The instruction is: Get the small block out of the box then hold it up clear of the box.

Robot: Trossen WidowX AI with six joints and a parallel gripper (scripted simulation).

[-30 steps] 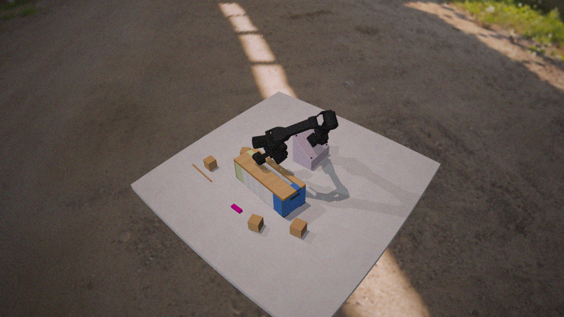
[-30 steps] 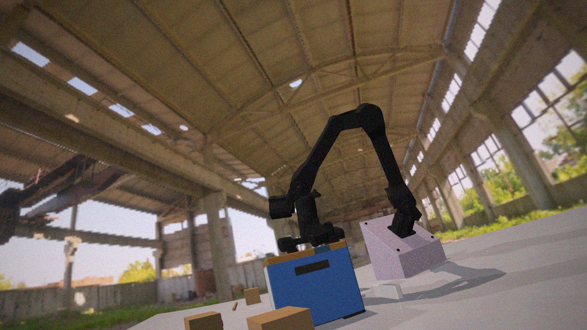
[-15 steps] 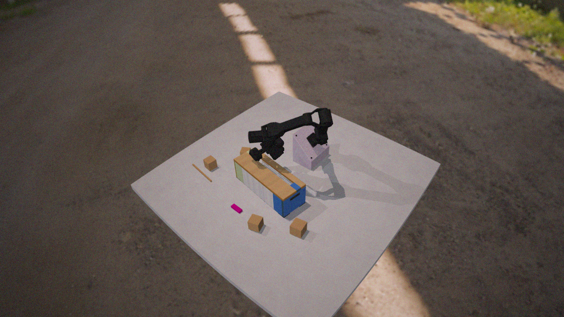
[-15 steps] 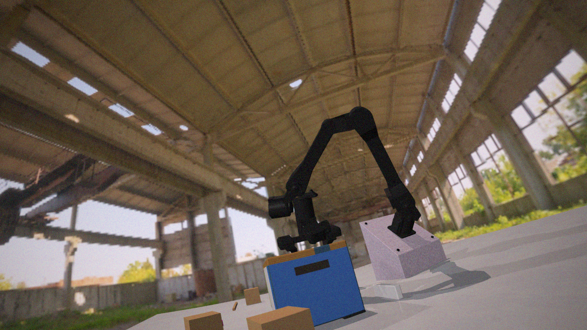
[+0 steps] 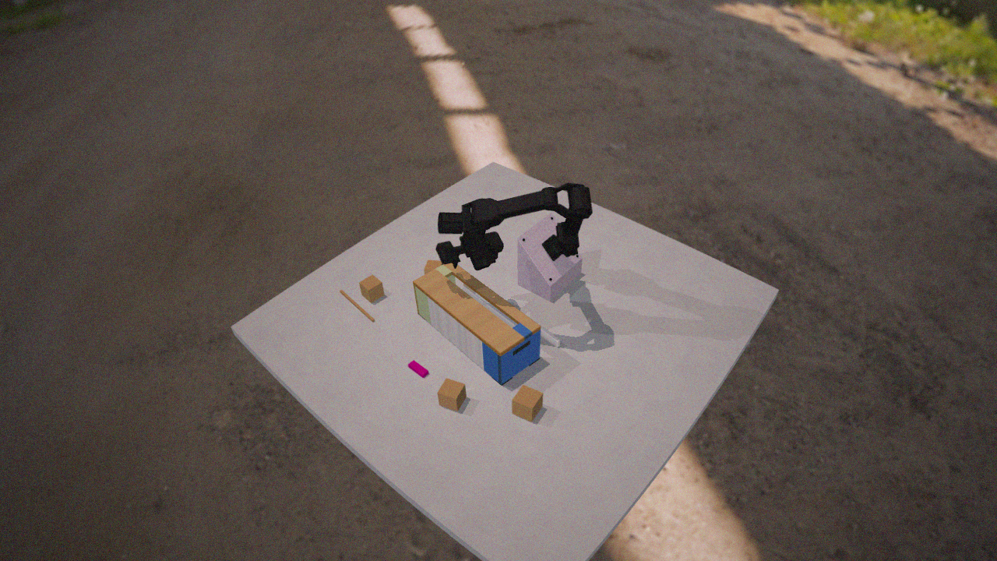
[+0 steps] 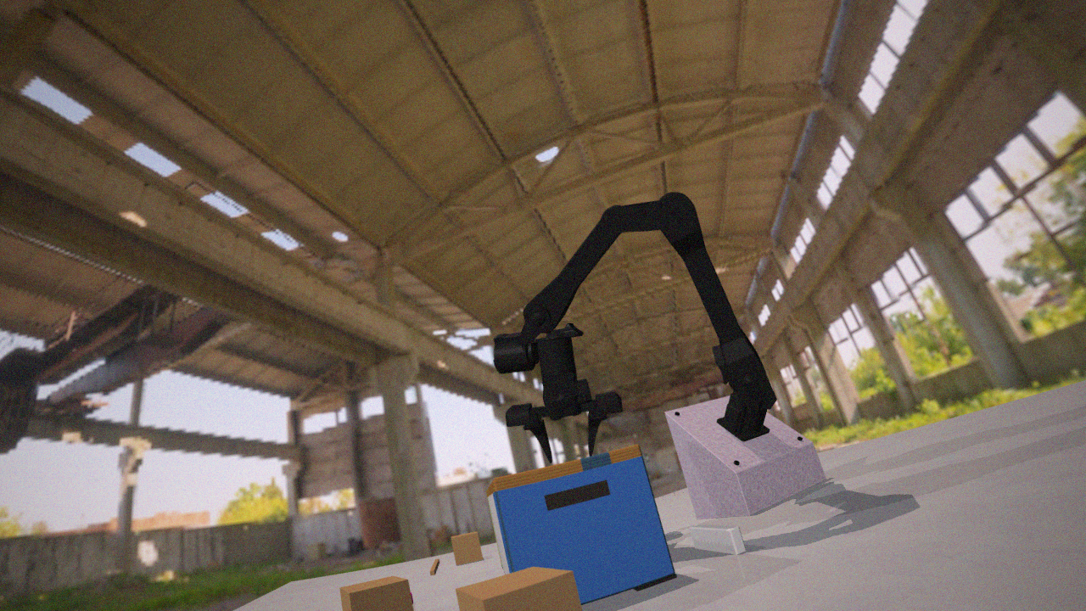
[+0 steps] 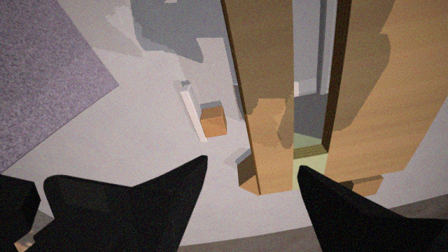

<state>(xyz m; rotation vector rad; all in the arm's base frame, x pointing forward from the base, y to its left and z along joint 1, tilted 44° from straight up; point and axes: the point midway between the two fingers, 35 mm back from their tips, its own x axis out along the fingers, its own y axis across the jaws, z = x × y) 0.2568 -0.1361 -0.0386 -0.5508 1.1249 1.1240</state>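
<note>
The clear-fronted box (image 5: 456,298) (image 6: 577,539) (image 7: 371,150) has wooden top strips, a blue end and a pale green end. A small orange block (image 7: 213,127) lies on the table behind the box, right beside a white bar (image 7: 192,111); it looks like the small block, but the top and exterior views do not show it. I see no block through the visible part of the top slot; the rest of the shelf is hidden. My gripper (image 6: 571,457) (image 7: 252,166) is open and empty, pointing down above the box top.
Wooden cubes stand near the box: one (image 5: 371,287), another (image 5: 452,393), a third (image 5: 526,402), and one (image 7: 248,175) by the green end. A magenta piece (image 5: 418,368) and a thin stick (image 5: 357,305) lie in front. My pinkish pedestal (image 5: 540,268) (image 6: 729,471) stands behind.
</note>
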